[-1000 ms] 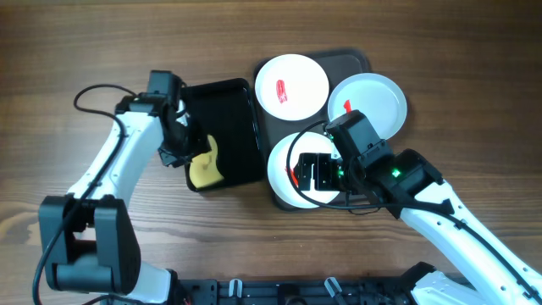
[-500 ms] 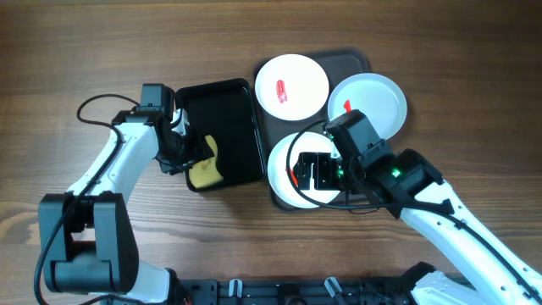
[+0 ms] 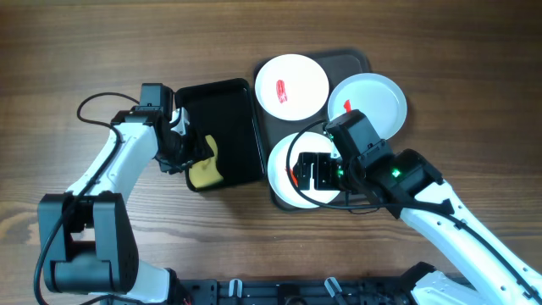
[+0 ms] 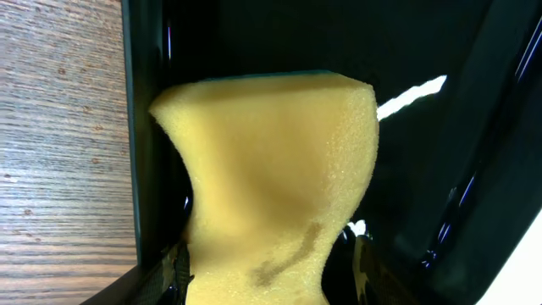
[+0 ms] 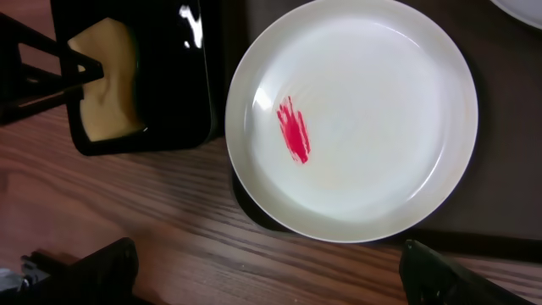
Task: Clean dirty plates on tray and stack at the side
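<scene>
Brown wood-grain table [image 3: 68,42] bears the dark tray [image 3: 354,57] and plates [image 3: 292,85].

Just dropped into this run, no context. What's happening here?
The left pincer straddles a yellow sponge in the black tub; whether it actually grips the sponge is unclear. The right pincer hangs open above the nearest white plate, which has a red smear left of its centre. That plate, a second smeared white plate and a pale plate sit on the tray. No plate is stacked at the side yet.
</scene>
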You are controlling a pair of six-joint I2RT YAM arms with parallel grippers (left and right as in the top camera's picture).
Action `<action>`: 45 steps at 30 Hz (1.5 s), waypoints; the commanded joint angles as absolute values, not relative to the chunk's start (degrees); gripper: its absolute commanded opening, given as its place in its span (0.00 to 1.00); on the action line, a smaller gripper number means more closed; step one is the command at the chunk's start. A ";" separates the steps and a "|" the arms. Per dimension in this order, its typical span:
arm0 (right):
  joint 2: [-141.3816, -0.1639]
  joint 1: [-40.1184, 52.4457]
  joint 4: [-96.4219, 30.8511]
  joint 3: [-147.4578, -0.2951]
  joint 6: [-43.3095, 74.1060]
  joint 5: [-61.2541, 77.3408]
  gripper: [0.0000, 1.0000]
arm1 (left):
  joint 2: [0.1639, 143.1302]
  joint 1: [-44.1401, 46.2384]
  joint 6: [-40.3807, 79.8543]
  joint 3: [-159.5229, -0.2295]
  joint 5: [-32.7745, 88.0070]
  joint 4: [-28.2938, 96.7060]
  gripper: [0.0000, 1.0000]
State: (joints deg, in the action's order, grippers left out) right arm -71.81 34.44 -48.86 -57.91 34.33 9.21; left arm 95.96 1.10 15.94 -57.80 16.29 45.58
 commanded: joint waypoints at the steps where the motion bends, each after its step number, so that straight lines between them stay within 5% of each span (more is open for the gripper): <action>1: -72.55 34.41 -48.88 -58.76 34.68 10.20 1.00 | 96.33 0.58 13.87 -58.61 12.88 45.78 0.59; 25: -72.55 34.41 -48.66 -58.76 34.70 10.22 1.00 | 96.44 5.48 15.92 -55.18 -0.27 45.84 0.66; 32: -72.55 34.41 -48.64 -58.76 34.72 10.22 1.00 | 96.44 11.18 20.05 -55.18 -7.20 45.65 0.45; 36: -72.55 34.41 -48.64 -58.76 34.74 10.22 1.00 | 96.44 12.45 20.67 -55.18 -10.48 45.34 0.04; 45: -72.55 34.41 -48.18 -58.76 34.70 10.17 0.99 | 96.42 12.43 19.40 -60.18 -7.29 47.62 0.04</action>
